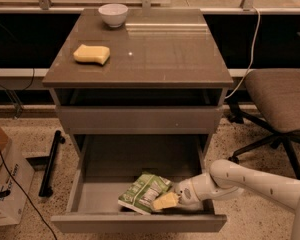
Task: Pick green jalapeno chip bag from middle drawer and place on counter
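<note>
The green jalapeno chip bag [142,192], green with white panels, lies on the floor of the open middle drawer [97,196], near its front and right of centre. My gripper [166,201] reaches into the drawer from the right on a white arm. Its yellowish tip is against the bag's right front edge. The counter [160,59] is the glossy grey-brown top of the cabinet, above the drawers.
A yellow sponge [92,54] and a white bowl [113,14] sit on the counter's left and back. A closed drawer front [137,120] is above the open one. An office chair [282,104] stands at the right, a cardboard box [5,179] at the left.
</note>
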`<state>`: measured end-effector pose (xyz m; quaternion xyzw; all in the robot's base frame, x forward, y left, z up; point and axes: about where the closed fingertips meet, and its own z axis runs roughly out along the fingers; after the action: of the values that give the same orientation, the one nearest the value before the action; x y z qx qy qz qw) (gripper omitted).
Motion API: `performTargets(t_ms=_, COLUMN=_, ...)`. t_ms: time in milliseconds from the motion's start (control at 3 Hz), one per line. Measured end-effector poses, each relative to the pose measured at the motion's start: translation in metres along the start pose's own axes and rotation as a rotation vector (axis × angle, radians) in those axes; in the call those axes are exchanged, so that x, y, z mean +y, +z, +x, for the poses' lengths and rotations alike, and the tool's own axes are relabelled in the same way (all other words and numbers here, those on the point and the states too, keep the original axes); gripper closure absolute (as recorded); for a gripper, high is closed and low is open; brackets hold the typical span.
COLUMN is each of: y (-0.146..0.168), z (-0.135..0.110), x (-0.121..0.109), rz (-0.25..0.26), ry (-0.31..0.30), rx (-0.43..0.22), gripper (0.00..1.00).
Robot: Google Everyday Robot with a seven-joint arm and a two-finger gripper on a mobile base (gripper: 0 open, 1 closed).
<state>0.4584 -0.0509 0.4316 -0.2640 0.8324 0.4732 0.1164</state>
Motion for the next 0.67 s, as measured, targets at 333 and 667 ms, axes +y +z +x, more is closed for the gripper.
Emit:
performTargets(t_ms=333, y=0.001, z=-0.008, x=0.003, rz=-0.003, ry=-0.016, rx=-0.014, gripper=0.65)
performTargets(t_ms=667, y=-0.003, z=-0.019, x=0.008, rz=0.002, ry=-0.048, rx=-0.034, gripper=0.93)
